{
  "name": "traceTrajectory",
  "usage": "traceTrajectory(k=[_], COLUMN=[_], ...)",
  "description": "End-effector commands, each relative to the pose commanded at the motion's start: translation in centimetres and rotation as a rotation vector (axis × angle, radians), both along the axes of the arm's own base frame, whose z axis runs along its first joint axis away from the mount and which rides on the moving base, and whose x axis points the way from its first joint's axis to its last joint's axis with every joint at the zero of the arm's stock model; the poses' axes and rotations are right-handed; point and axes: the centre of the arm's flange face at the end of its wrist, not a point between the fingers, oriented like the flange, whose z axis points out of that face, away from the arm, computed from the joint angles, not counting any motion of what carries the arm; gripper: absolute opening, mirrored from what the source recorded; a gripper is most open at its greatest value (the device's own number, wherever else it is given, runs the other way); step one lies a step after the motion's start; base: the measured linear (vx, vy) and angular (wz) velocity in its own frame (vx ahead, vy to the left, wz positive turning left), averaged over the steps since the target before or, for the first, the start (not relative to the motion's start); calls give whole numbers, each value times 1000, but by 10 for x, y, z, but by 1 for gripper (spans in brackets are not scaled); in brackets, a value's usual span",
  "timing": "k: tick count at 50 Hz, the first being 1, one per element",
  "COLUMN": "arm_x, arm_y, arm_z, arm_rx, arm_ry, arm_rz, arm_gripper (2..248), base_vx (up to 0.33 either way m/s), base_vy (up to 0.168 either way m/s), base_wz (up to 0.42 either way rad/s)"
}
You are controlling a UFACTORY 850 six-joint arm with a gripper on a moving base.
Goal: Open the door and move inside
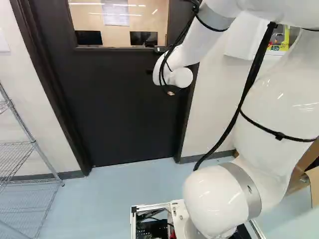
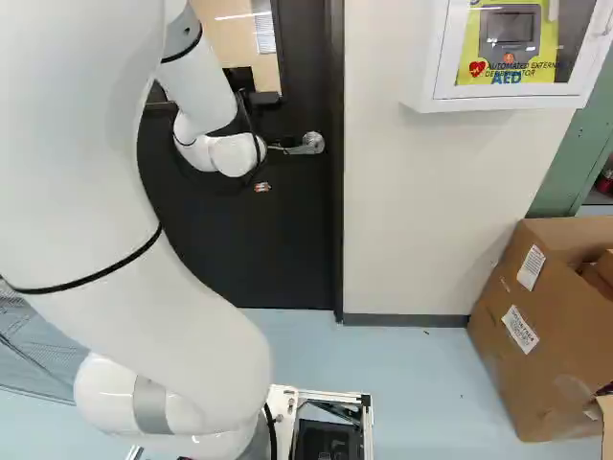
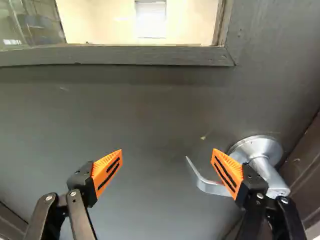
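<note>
At twelve o'clock, faces a shut, dark door [image 1: 119,109], reaching up toward it with the white arm [image 1: 279,99]. Has a wire rack [image 1: 35,143] at ten o'clock, a cardboard box [image 2: 508,383] at two and a white cabinet [image 2: 421,57] hung higher at one. Holds the jaws wide apart near the door, with nothing gripped between the orange pads [image 3: 107,170]. Has the metal door handle [image 3: 255,146] on the right side of the jaws, partly hidden behind the right-hand pad; cannot tell if touching.
</note>
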Motion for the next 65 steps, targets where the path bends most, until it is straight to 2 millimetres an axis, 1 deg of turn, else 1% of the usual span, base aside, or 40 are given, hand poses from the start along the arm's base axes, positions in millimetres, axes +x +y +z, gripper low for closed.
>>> traceTrajectory(k=[65], arm_x=[7], arm_y=[1], arm_z=[-70], arm_rx=[-16], arm_ry=[142], arm_rz=[1], arm_gripper=[247], base_vx=[0], base_vy=[0], base_wz=[0])
